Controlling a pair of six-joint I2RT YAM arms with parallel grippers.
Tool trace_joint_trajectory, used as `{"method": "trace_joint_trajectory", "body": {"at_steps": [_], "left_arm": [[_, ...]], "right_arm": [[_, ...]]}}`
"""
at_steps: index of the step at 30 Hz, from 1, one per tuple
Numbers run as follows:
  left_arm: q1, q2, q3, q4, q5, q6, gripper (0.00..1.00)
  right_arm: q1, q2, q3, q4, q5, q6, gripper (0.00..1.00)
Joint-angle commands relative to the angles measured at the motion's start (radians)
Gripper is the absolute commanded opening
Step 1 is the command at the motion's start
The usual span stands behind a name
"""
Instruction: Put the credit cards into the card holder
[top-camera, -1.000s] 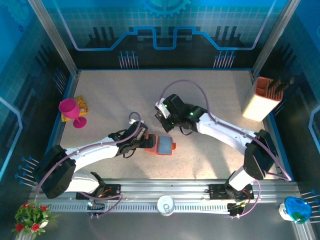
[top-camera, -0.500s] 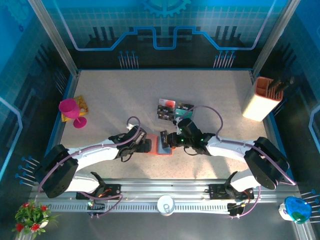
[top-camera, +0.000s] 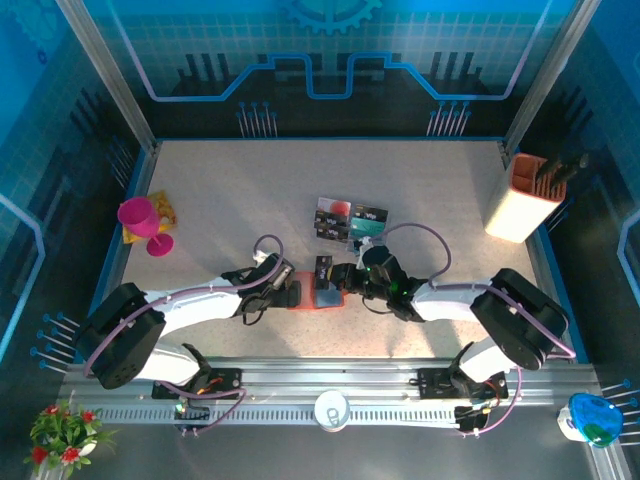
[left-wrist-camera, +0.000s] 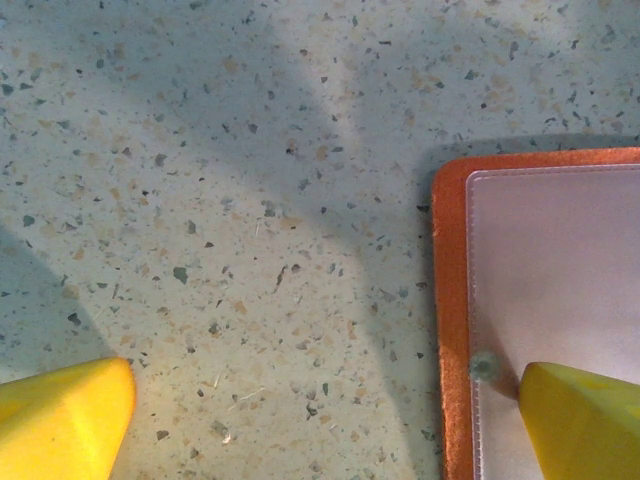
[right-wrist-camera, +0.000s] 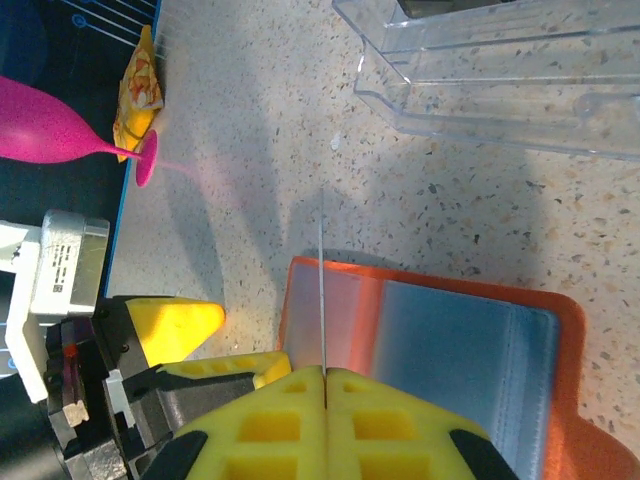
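The orange-red card holder (top-camera: 322, 295) lies open on the table between my two grippers, its pockets facing up (right-wrist-camera: 450, 345). My right gripper (right-wrist-camera: 325, 375) is shut on one of the credit cards (right-wrist-camera: 322, 280), a thin one seen edge-on, held tilted over the holder's middle. My left gripper (left-wrist-camera: 320, 420) is open wide at the holder's left edge (left-wrist-camera: 452, 300). One yellow fingertip (left-wrist-camera: 580, 420) rests on the clear pocket and the other (left-wrist-camera: 60, 420) is over bare table. More credit cards (top-camera: 350, 220) lie in the clear tray behind.
The clear plastic tray (right-wrist-camera: 500, 70) sits just beyond the holder. A pink goblet (top-camera: 140, 220) and a yellow item (top-camera: 163, 208) stand at the far left. A white-and-orange utensil container (top-camera: 528, 195) is at the back right.
My right arm has come from the clear tray down to the card holder, carrying a card. My left gripper has stayed at the holder's left edge.
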Motion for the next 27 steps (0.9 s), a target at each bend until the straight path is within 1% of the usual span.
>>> {"method": "trace_joint_trajectory", "body": {"at_steps": [1,12,27], "left_arm": [[0.009,0.005,-0.016,-0.028,-0.027,-0.03,0.99],[0.009,0.005,-0.019,-0.028,-0.025,-0.035,0.99],[0.009,0.006,-0.022,-0.023,-0.023,-0.041,0.99]], "right_arm": [[0.003,0.033,-0.011,0.1,0.01,0.042,0.0],[0.012,0.12,-0.013,0.161,0.004,0.075,0.0],[0.02,0.155,-0.041,0.203,-0.001,0.098,0.0]]}}
